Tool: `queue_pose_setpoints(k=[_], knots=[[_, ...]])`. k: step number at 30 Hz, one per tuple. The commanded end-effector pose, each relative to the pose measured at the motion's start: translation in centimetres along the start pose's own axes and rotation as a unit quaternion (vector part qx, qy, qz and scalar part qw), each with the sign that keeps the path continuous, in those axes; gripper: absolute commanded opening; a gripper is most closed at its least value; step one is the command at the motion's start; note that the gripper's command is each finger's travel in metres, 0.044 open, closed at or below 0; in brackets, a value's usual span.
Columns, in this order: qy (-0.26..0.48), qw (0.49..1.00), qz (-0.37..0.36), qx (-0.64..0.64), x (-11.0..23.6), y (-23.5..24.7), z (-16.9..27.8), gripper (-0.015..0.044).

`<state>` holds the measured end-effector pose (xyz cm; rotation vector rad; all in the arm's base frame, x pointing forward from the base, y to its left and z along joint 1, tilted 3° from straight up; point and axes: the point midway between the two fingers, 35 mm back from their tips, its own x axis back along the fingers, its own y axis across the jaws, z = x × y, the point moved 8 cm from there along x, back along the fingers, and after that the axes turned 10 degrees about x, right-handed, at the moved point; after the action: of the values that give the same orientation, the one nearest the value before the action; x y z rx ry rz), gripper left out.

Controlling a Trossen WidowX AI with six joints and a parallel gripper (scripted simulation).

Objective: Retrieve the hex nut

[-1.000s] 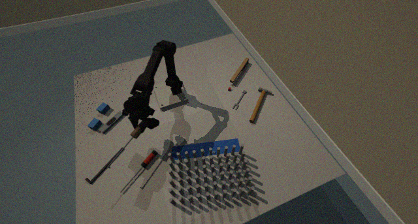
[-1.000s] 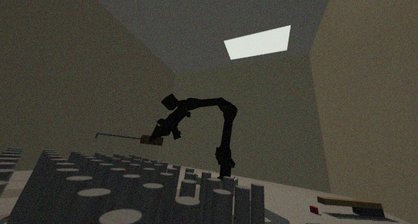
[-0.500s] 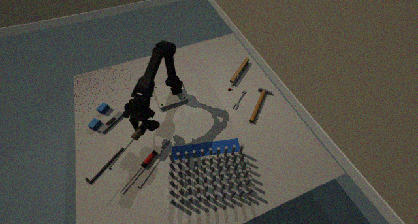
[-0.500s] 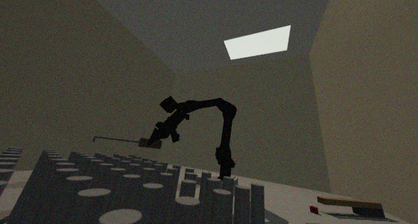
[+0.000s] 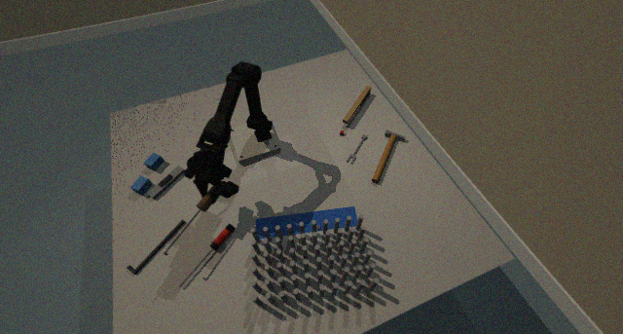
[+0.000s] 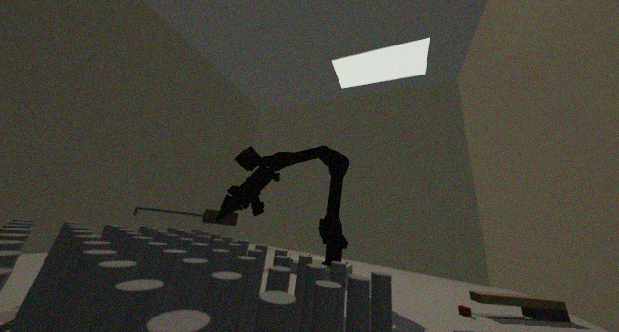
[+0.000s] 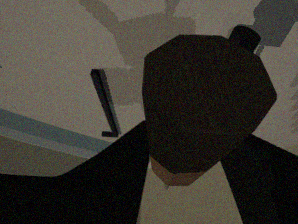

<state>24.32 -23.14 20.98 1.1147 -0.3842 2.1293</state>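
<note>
My gripper is shut on the brown wooden handle of a hook tool. Its thin rod sticks out level, with a small hook at the tip. The tool is held in the air to the left of the spacer field, clear of it. The blue taped strip lies along the field's near side towards the arm. I cannot see the hex nut among the spacers. In the wrist view the handle's dark end fills the middle.
A black L-shaped bar, a red-handled tool and thin rods lie left of the field. Two blue blocks and grey pieces sit further left. A hammer, small wrench, wooden stick and red cube lie right.
</note>
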Motion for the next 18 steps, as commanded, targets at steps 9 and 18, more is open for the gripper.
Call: queue_pose_setpoints(k=[9, 18], knots=[[0.001, 1.0, 0.0, 0.0, -1.1, -0.1, -0.6, 0.0], [0.001, 1.0, 0.0, 0.0, -1.8, -0.2, -1.0, 0.0]])
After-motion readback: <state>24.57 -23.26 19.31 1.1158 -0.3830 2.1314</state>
